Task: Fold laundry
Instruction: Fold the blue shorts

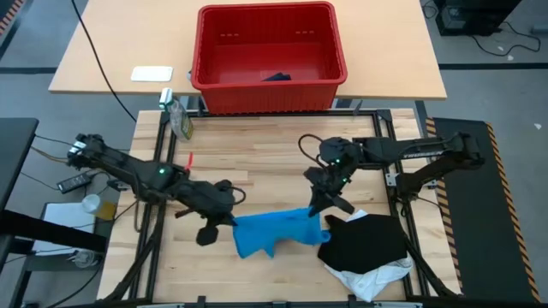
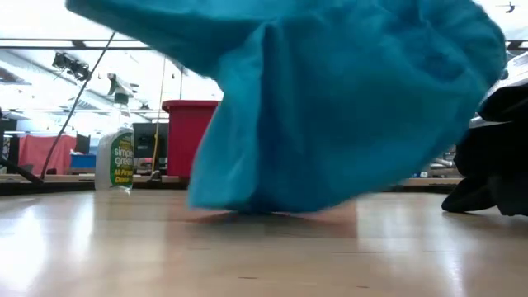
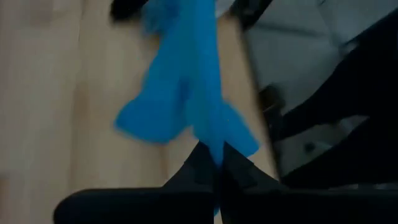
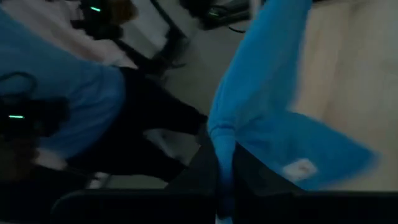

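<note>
I've got the blue garment (image 1: 272, 232) pinched at opposite edges by left pincer (image 1: 224, 217) and right pincer (image 1: 323, 208), lifted over the near table (image 1: 257, 154); next I'd spread it flat.

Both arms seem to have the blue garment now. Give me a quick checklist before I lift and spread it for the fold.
1. Left gripper shut on the blue garment: ok; the left wrist view shows cloth pinched between its fingers.
2. Right gripper shut on the same garment's other end: ok, by the right wrist view.
3. Garment free of the black garment: cannot tell; their edges meet near the right gripper.
4. White garment out of the way: ok, it lies under the black one at the table's edge.
5. Spray bottle and red basket away from the working area: ok.
</note>
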